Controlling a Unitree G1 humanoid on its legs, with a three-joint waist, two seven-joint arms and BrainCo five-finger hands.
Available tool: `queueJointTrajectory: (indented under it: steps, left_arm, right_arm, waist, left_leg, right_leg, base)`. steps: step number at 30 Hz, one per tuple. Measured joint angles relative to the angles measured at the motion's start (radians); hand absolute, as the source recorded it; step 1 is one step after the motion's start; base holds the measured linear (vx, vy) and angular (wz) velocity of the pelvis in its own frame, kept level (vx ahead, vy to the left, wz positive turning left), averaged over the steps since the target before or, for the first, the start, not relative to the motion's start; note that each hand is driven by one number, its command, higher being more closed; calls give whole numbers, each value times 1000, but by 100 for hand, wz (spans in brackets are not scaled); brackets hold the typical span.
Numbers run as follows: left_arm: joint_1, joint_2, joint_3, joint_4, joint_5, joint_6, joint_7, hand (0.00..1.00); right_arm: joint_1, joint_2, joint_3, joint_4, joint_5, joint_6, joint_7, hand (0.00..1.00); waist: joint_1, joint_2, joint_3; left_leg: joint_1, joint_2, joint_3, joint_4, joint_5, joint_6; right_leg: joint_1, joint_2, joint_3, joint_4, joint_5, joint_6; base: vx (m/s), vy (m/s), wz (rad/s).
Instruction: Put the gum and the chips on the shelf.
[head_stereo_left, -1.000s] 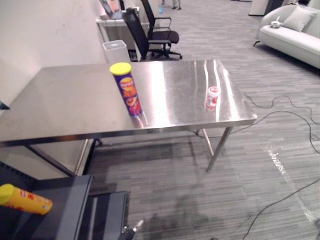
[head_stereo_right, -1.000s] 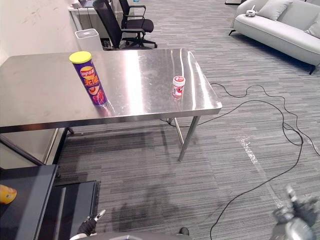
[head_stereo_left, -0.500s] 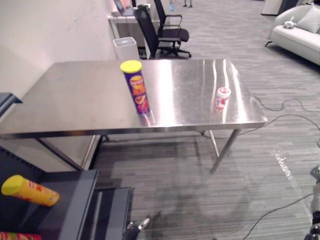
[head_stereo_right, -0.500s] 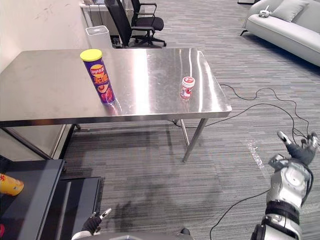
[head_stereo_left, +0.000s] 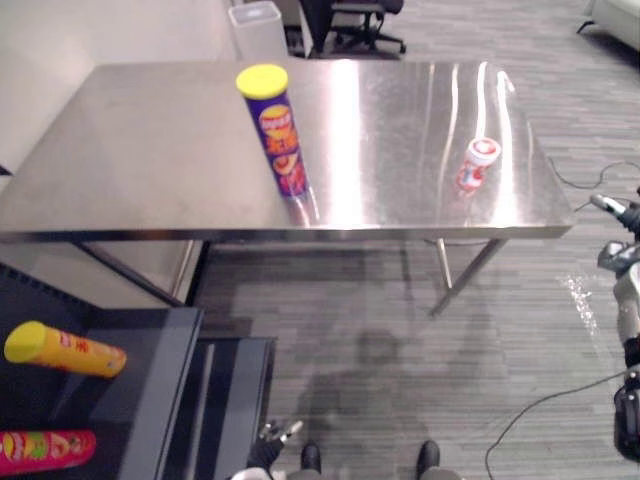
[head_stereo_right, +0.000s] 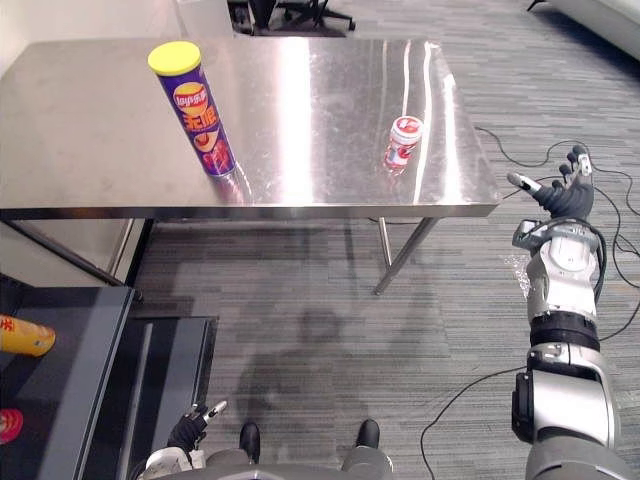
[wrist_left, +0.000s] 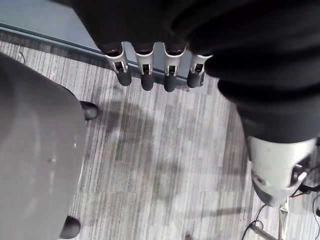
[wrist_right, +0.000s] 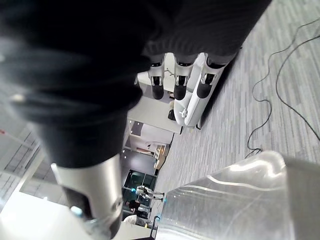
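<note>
A steel worktop (head_stereo_left: 150, 150) stands on grey carpet (head_stereo_left: 380, 330). At far left we see the dark shelf (head_stereo_left: 150, 400), with a yellow can (head_stereo_left: 66, 350) and a red can (head_stereo_left: 45, 448) lying on it. Our left hand (wrist_left: 170, 80) hangs low, fingers straight, empty. The chips (head_stereo_left: 278, 135) stand upright on the worktop, and the gum (head_stereo_left: 477, 166) sits near its right end. Beyond that end our right hand (head_stereo_right: 560, 195) is raised, fingers spread, holding nothing.
</note>
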Motion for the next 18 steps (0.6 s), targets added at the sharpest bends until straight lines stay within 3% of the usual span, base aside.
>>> queueJointTrajectory:
  steps: [7, 8, 14, 16, 18]
  left_arm:
    - [0, -1, 0, -42, -1, -9, -1, 0]
    - [-1, -3, 1, -52, -2, -10, -1, 0]
    - [-6, -6, 0, -66, -4, -12, 1, 0]
    - [-6, -7, 1, -70, -7, -12, 3, 0]
    - [-10, -4, 4, -85, -9, -15, 4, 0]
  right_arm:
    - [-70, -16, 79, -1, -38, 0, 0, 0]
    - [-91, -16, 88, -1, -39, 0, 0, 0]
    - [-119, -16, 151, -3, -80, 0, 0, 0]
    - [-129, -16, 160, -3, -100, 0, 0, 0]
    - [-146, -16, 181, -4, -115, 2, -1, 0]
  waist:
    - [22, -1, 30]
    - [29, 1, 40]
    - [45, 3, 56]
    - [46, 5, 57]
    - [46, 1, 74]
  left_leg:
    - [-38, -5, -34, 19, 0, 1]
    - [-48, -4, -34, 26, 0, 1]
    - [-55, -3, -36, 40, 0, 1]
    - [-78, -2, -36, 77, 0, 1]
    - [-146, -11, -39, 215, -2, 0]
  right_leg:
    - [-13, -7, 1, -2, 57, 31]
    - [-20, -6, 2, -3, 67, 22]
    - [-20, -8, 3, -2, 79, 37]
    - [-29, -10, 4, 2, 95, 54]
    - [-33, -25, 6, 14, 122, 50]
  base:
    - [37, 27, 14]
    - [32, 20, 4]
    - [38, 0, 2]
    - [48, -5, -2]
    - [25, 29, 4]
